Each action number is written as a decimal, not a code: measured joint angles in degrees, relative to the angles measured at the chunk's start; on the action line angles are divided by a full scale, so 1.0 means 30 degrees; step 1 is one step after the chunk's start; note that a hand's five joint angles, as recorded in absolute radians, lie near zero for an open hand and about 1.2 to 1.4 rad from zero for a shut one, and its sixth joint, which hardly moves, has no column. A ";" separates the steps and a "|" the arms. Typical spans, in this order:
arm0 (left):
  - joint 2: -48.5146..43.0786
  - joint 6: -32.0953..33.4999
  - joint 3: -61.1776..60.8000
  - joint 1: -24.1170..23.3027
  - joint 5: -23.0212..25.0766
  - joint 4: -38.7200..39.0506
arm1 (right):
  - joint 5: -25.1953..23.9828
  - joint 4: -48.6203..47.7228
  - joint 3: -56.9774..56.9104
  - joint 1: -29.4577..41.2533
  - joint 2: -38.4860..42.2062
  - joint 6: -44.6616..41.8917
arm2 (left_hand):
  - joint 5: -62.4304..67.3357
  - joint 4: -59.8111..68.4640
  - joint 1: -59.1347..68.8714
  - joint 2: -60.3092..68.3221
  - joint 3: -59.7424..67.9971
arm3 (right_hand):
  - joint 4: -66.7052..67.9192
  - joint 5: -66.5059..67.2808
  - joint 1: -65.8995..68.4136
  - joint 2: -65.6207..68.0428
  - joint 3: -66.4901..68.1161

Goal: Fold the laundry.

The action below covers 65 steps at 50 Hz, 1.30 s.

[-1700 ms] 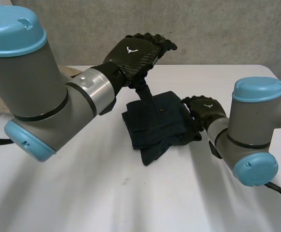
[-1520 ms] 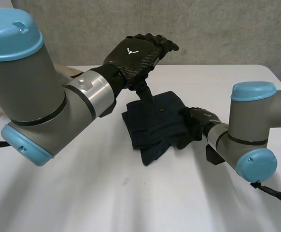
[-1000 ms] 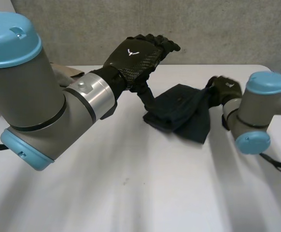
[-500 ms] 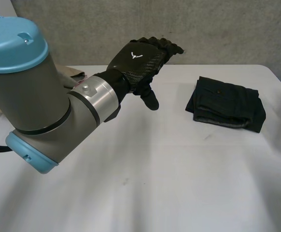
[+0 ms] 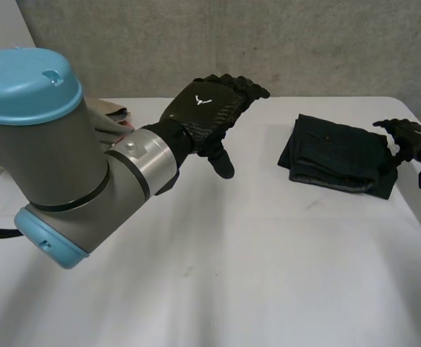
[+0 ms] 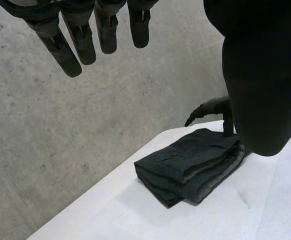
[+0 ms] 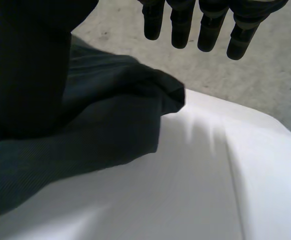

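Neatly squared, one dark folded garment lies near the far right corner of the tabletop, apparently set aside as a finished piece. The right hand hovers just beside its right edge, fingers spread and holding nothing. The left hand hangs above the tabletop's far middle, fingers straight and apart, well clear of the garment and probably free for the next item. One tan cloth, perhaps more laundry, peeks out at the far left edge. Tally: two hands, one garment, one tan cloth.
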 measured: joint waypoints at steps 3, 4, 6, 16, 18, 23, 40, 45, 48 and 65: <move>-0.0119 -0.0004 -0.0054 0.0003 0.0000 0.0102 | -0.0067 0.0101 -0.0402 0.0262 0.0322 -0.0420 | -0.0002 0.0000 0.0000 0.0000 0.0000 | 0.0002 0.0000 0.0000 0.0000 0.0002; -0.0135 -0.0005 -0.0061 0.0005 0.0000 0.0116 | -0.0073 0.0102 -0.0430 0.0285 0.0344 -0.0444 | -0.0002 0.0000 0.0000 0.0000 0.0000 | 0.0002 0.0000 0.0000 0.0000 0.0002; -0.0208 -0.0004 -0.0100 0.0017 0.0001 0.0176 | -0.0167 0.0070 -0.0675 0.0496 0.0519 -0.0578 | -0.0006 0.0000 0.0000 0.0000 0.0000 | 0.0002 0.0000 0.0000 0.0000 0.0002; -0.0279 -0.0014 -0.0325 0.0191 0.0023 0.0226 | -0.0399 -0.0083 -0.1571 0.1097 0.1365 -0.0775 | 0.0000 0.0000 0.0000 0.0000 0.0000 | 0.0003 0.0000 0.0000 0.0000 0.0000; -0.0268 -0.0021 -0.0398 0.0227 0.0046 0.0224 | -0.0363 -0.0081 -0.1773 0.1145 0.1567 -0.0821 | -0.0002 0.0000 0.0000 0.0000 0.0002 | 0.0002 -0.0002 0.0000 -0.0002 0.0002; -0.0248 -0.0042 -0.0566 0.0311 0.0092 0.0250 | 0.0003 -0.0044 -0.2251 0.1175 0.2009 -0.0858 | -0.0002 0.0000 0.0000 0.0000 0.0000 | 0.9468 0.6623 0.9033 1.0190 0.9938; -0.0204 -0.0542 -0.0677 0.0541 0.0146 0.0686 | 0.6675 -0.2232 -0.2058 0.0170 0.1195 0.1490 | -0.0002 0.0000 0.0000 0.0000 0.0000 | 1.8870 0.7497 1.3923 1.7704 1.7623; -0.0154 -0.0656 -0.0598 0.0507 0.0146 0.0869 | 0.9283 -0.3174 -0.1120 -0.0544 0.0213 0.4253 | -0.0003 0.0000 0.0000 0.0000 0.0002 | 1.8931 0.7497 1.3923 1.8082 1.7812; -0.0119 -0.0674 -0.0563 0.0458 0.0147 0.0946 | 1.0456 -0.3391 -0.0546 -0.0895 -0.0300 0.5526 | -0.0002 0.0000 0.0000 0.0000 0.0000 | 1.8996 0.7497 1.3923 1.8198 1.8038; 0.0024 -0.0661 -0.0656 0.0063 0.0084 0.0905 | 1.0818 -0.2835 0.1066 -0.1120 -0.0933 0.6755 | 0.0000 0.0000 0.0000 0.0000 0.0000 | 1.9080 0.7497 1.3923 1.8406 1.8279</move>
